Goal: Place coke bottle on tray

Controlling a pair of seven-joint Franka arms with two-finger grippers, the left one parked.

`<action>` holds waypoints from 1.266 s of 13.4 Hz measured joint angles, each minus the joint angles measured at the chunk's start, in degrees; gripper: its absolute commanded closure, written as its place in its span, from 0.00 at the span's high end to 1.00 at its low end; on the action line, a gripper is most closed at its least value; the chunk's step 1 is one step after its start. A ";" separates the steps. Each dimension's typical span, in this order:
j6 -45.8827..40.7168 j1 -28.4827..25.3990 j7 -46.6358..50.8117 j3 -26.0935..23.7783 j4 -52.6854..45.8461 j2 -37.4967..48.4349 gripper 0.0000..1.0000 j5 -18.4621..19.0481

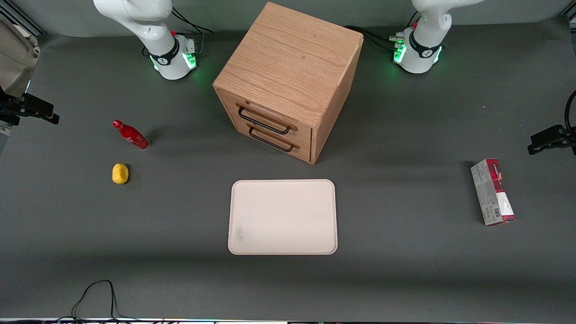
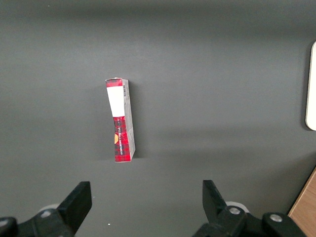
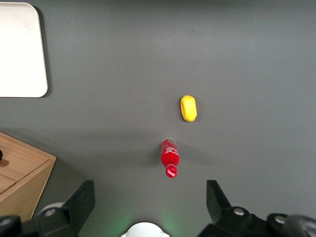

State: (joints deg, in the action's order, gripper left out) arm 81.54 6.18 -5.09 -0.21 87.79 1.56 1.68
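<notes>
Glossy red coke bottle (image 1: 131, 134), smooth matt cream tray (image 1: 282, 217), grained wooden cabinet (image 1: 288, 76), matt grey table (image 1: 405, 252)

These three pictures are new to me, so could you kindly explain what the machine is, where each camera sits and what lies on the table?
Two white robot arms stand at the edge of a grey table. One picture looks at them from the front; the other two come from cameras on the arms' wrists, looking down.

The working arm's gripper hangs above the coke bottle, its fingers open and holding nothing. The bottle stands on the table, with a small yellow object beside it, nearer the front camera.

In the middle lies the tray, bare, in front of a wooden drawer cabinet. Toward the parked arm's end lies a red-and-grey carton. The bottle is not yet on the tray.
</notes>
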 measured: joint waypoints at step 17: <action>4.03 0.01 -10.43 5.78 31.80 28.73 1.00 2.33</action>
State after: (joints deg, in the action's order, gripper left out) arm 85.57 6.19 -15.53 5.58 119.59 30.29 4.00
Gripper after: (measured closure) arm 0.000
